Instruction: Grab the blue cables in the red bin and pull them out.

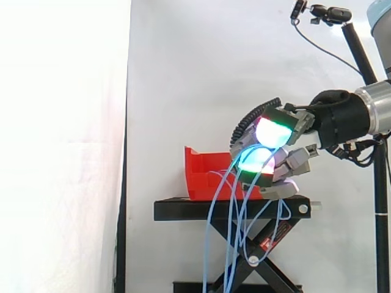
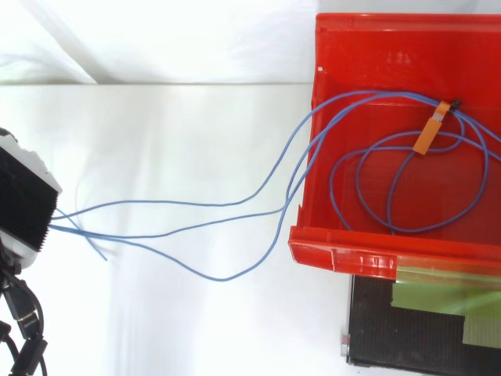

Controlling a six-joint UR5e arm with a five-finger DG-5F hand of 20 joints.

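Blue cables [image 2: 221, 278] run as three strands from one red bin [image 2: 344, 254], over its wall, to one robot hand [image 1: 293, 162], whose curled fingers clamp them. Coils with one orange tag [image 2: 429, 135] lie inside the bin, which sits on one black stand [image 1: 183, 210].

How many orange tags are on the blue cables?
1: the orange tag sits on the blue cables inside the red bin. More may be hidden in the hand.

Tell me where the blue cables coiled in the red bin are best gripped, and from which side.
Probably at the orange tag, from above: there the blue cables gather into one bundle, while the loops lie spread flat in the red bin, whose walls block the sides.
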